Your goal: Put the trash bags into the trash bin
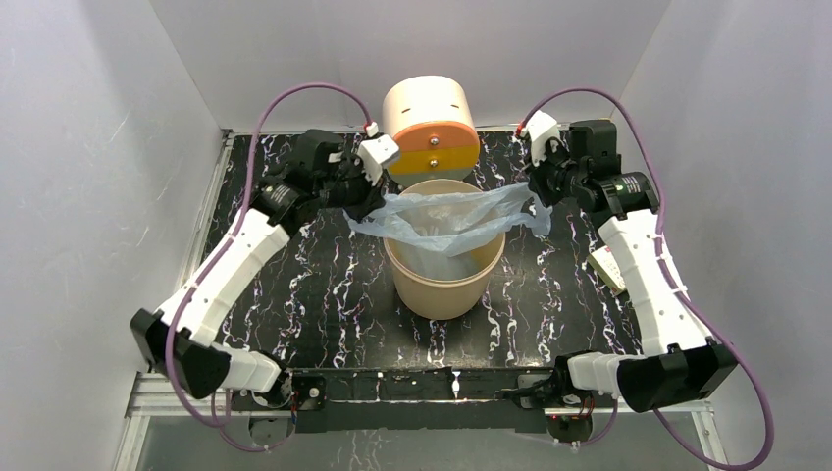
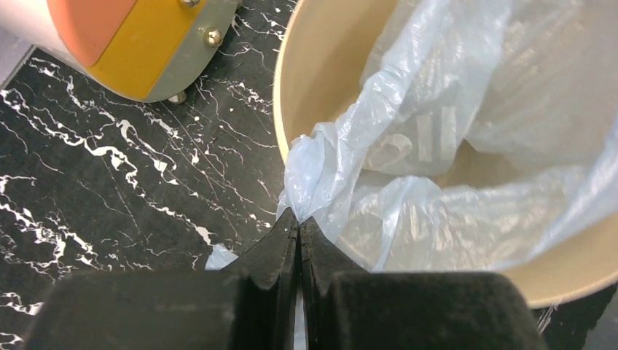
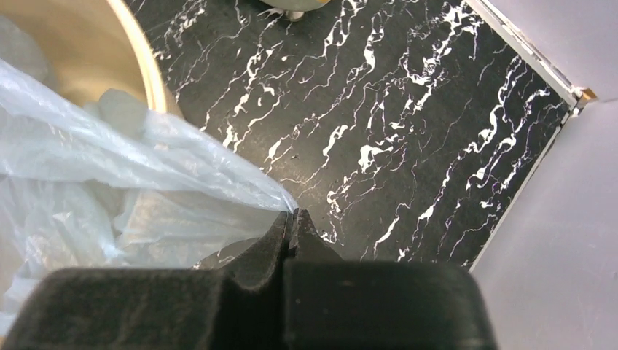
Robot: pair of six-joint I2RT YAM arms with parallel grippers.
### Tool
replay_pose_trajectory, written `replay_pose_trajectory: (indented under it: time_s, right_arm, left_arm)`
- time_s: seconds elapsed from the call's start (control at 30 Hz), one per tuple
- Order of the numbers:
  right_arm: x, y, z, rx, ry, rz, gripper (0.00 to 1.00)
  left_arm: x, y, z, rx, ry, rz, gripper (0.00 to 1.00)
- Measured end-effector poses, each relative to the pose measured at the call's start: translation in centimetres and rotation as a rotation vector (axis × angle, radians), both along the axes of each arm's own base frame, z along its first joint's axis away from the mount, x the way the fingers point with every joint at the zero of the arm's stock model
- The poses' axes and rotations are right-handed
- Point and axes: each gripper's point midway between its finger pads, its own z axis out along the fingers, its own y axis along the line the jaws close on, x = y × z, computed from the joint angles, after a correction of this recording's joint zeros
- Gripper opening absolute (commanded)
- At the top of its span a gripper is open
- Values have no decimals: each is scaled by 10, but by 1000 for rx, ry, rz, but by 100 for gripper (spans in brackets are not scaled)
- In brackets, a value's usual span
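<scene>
Trash bags (image 1: pixel 451 216) spread over the trash bin (image 1: pixel 442 289) mouth at centre of table (image 1: pixel 294 294), left gripper (image 2: pixel 299 226) and right gripper (image 3: pixel 293 219) each clamped on one edge; light, floppy, probably slippery film, best pinched at bunched edges.

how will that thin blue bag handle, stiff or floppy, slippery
Likely floppy: the trash bag sags between its pinched corners into the trash bin. Probably very light, being thin see-through film. May slip: left fingers and right fingers pinch only bunched corners.
</scene>
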Motion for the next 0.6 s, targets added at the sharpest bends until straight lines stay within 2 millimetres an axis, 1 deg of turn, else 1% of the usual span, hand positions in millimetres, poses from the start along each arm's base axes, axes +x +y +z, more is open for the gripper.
replay_pose_trajectory:
  time_s: [0.07, 0.17, 0.27, 0.33, 0.43, 0.53, 0.6]
  right_arm:
    - [5, -4, -1, 24, 0, -40, 0]
    - [10, -4, 0, 58, -5, -65, 0]
    - [16, -1, -4, 87, -4, -85, 0]
    - [21, -1, -12, 104, 16, -106, 0]
    - [31, 3, -26, 130, 59, -130, 0]
    - [38, 4, -39, 146, 94, -159, 0]
    - [39, 2, -44, 147, 106, -175, 0]
  left_arm:
    - [12, -5, -5, 2, 26, 31, 0]
    - [31, -7, -13, 5, 60, 96, 0]
    - [50, 4, -20, -9, 103, 180, 0]
    - [62, 16, -23, -33, 128, 245, 0]
    - [72, 25, -20, -80, 159, 279, 6]
    - [81, 23, -14, -116, 177, 272, 10]
    - [87, 22, -18, -124, 199, 277, 21]
